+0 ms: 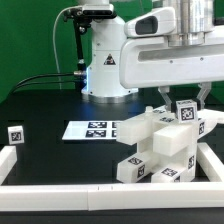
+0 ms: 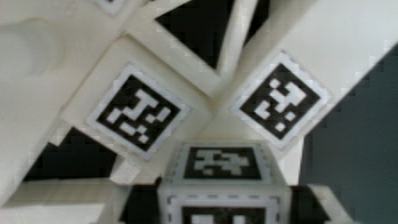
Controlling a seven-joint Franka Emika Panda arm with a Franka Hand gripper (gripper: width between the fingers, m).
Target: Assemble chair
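Exterior view, arm: I see the Panda's white base (image 1: pixel 100 60) at the far middle of the black table (image 1: pixel 50 105). The arm reaches out toward the exterior view's right and turns down over the work.
Exterior view, gripper (image 1: pixel 185 100): it hangs over the top of the chair, with a finger on either side of an upright tagged block (image 1: pixel 186 111). The fingers stand apart, and most likely they press on the block.
Exterior view, chair (image 1: pixel 160 148): a cluster of joined blocky white parts with black-and-white tags sits on the table at the near right, just inside the border rail.
Exterior view, loose part (image 1: pixel 15 133): one small tagged white piece stands alone at the exterior view's left, well apart from the chair.
Exterior view, marker board (image 1: pixel 93 130): it lies flat on the table between the loose part and the chair, near the chair's left edge.
Exterior view, border rail (image 1: pixel 60 188): a long white rail runs along the near edge of the table.
Wrist view, chair parts: white panels fill the picture at close range, meeting at angles, with dark gaps between them.
Wrist view, tags: two tilted tags (image 2: pixel 139 108) (image 2: pixel 281 95) sit side by side on slanted faces, and a third tag (image 2: pixel 217 162) is on a block face nearer the camera.
Wrist view, fingers: the picture is blurred and I cannot make them out with any certainty.
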